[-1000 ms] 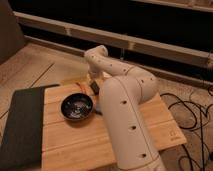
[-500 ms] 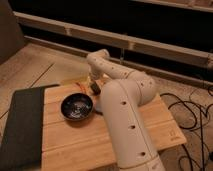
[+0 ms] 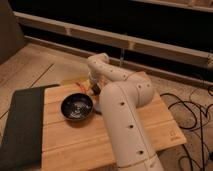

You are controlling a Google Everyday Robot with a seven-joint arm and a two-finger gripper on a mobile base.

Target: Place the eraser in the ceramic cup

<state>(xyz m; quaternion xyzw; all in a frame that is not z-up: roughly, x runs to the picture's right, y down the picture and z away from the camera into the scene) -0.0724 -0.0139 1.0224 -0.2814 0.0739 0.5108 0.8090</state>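
A dark round ceramic bowl (image 3: 76, 106) sits on the wooden board (image 3: 75, 145), left of centre. My white arm (image 3: 122, 107) bends over the board. My gripper (image 3: 92, 87) hangs at the board's far edge, just behind and right of the bowl, largely hidden by the wrist. The black eraser shows between the gripper's fingers, just right of the bowl.
A dark mat (image 3: 20, 125) lies along the board's left side. Black cables (image 3: 195, 115) run over the floor at the right. A low wall with a pale rail (image 3: 150, 47) closes the back.
The wrist has dropped slightly toward the board's far edge. The bowl has not moved.
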